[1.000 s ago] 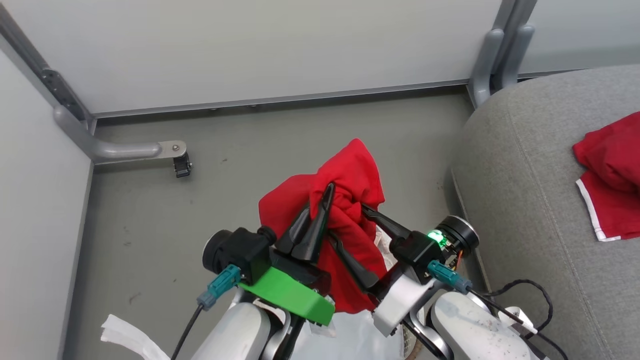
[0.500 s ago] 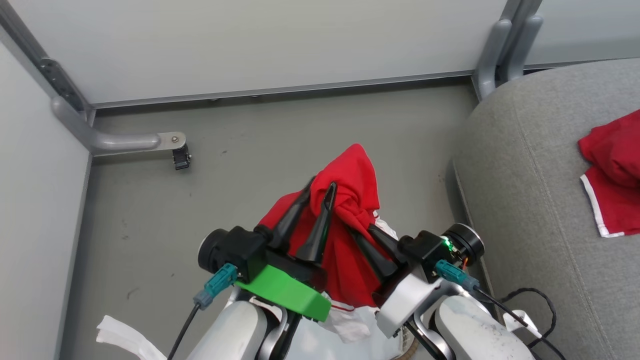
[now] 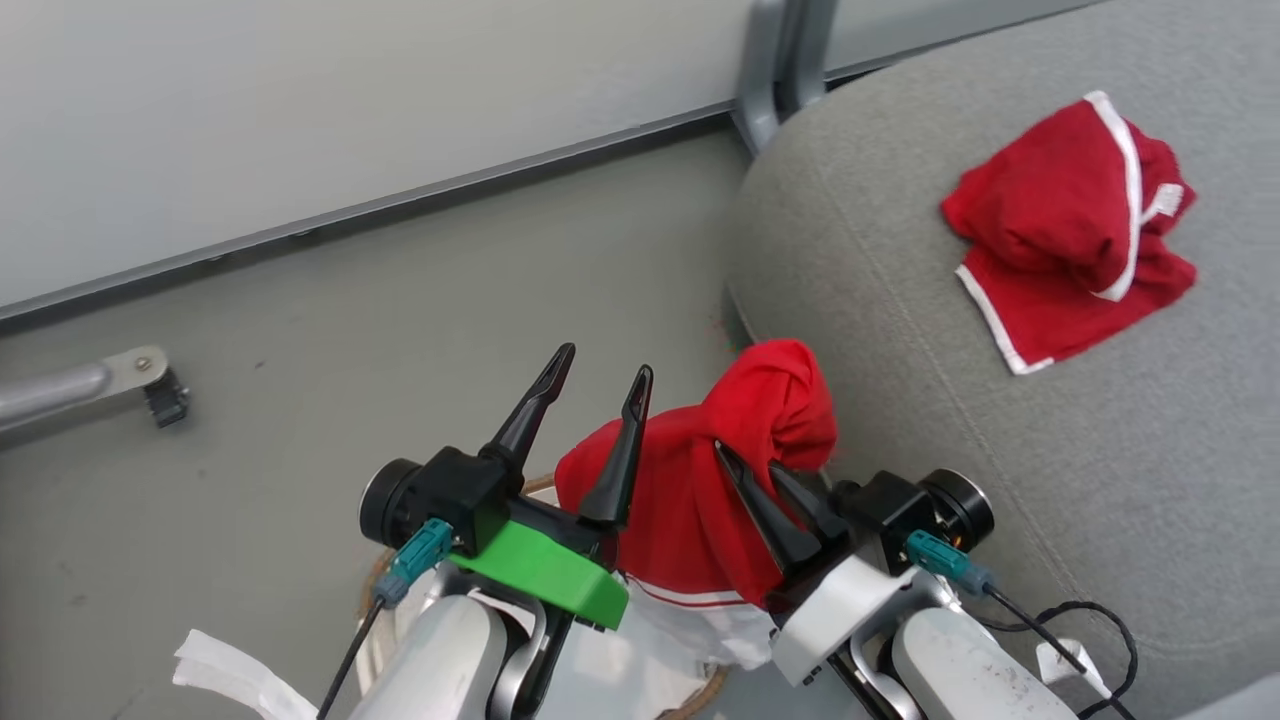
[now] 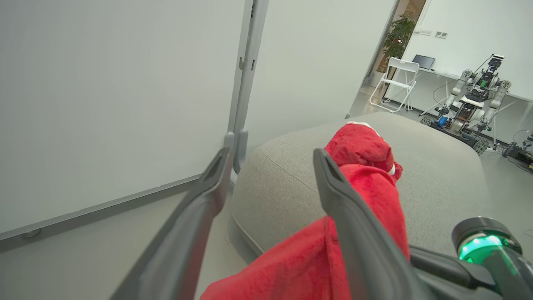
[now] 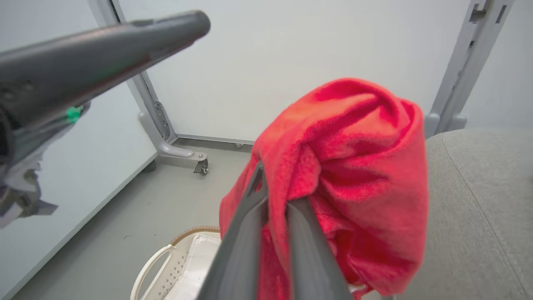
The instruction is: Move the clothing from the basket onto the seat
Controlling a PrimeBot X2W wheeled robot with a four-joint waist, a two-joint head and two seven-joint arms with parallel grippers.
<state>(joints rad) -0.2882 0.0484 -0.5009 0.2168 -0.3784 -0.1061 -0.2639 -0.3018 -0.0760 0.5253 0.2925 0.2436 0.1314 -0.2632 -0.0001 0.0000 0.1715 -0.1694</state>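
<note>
A: Tools?
B: Item, left tool point(image 3: 606, 362): fingers apart, empty. Item, right tool point(image 3: 752, 468): clamped on red garment point(image 3: 700, 490), just beside the seat point(image 3: 900, 330) edge, above the basket point(image 5: 166, 266).
A: On the seat?
B: Item, second red garment point(image 3: 1060, 230): crumpled, well apart from the first. Behind the seat: partition post point(image 3: 775, 60). Left of it: grey floor point(image 3: 300, 330), caster point(image 3: 165, 400).

Clothing point(image 5: 358, 137) is fuzzy cloth; seat point(image 3: 1000, 450) coarse weave; basket point(image 5: 173, 266) smooth plastic.
</note>
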